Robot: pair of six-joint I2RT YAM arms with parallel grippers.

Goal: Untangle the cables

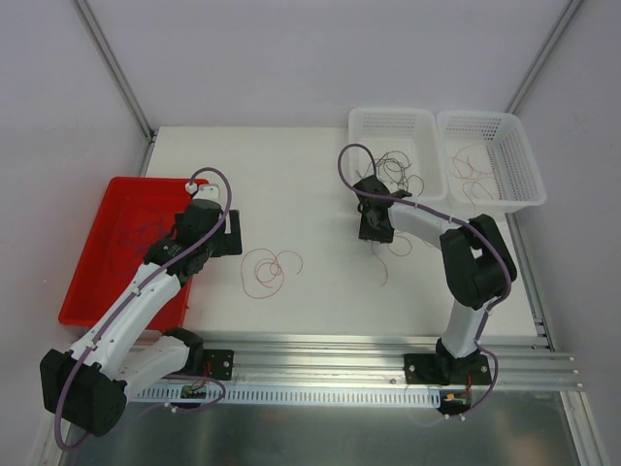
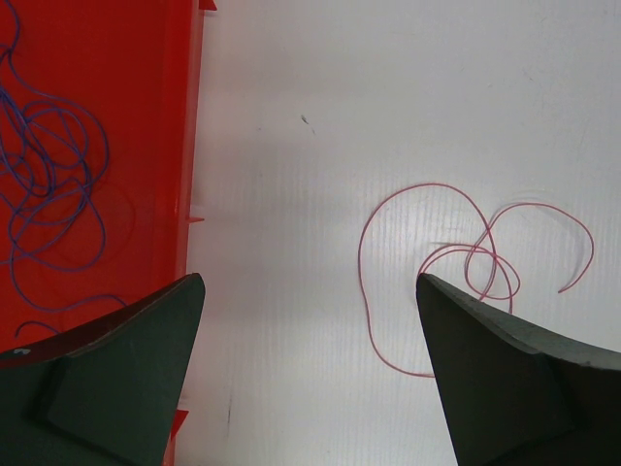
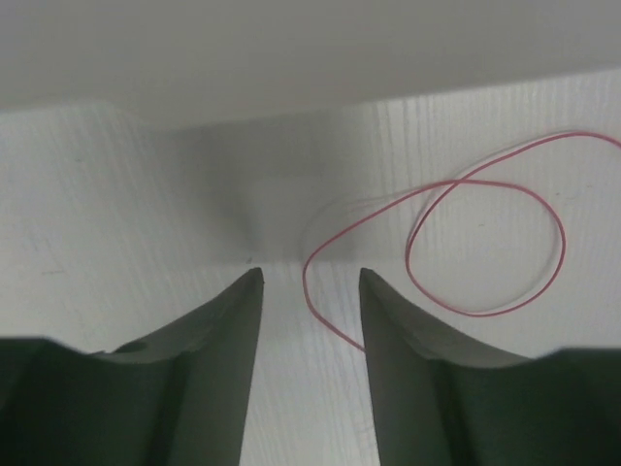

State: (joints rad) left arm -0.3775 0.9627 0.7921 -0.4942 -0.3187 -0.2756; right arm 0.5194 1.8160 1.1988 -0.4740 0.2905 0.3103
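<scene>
Fingers of my left gripper (image 2: pixel 307 282) stand wide apart, holding nothing, over the white table (image 2: pixel 291 116). A thin pink-red cable (image 2: pixel 473 254) curls in loose loops on the table at two o'clock. Thin purple cables (image 2: pixel 49 184) lie bunched in the red plastic tray (image 2: pixel 184 146) at ten o'clock.

My right gripper (image 3: pixel 310 274) has its fingers part-way apart with a clear gap. A second pink-red strand (image 3: pixel 451 184) loops at two o'clock and crosses that gap beside the right finger, unpinched.

From above, thin dark cables (image 1: pixel 398 167) sit in a white mesh basket (image 1: pixel 393 115) at my one o'clock.
</scene>
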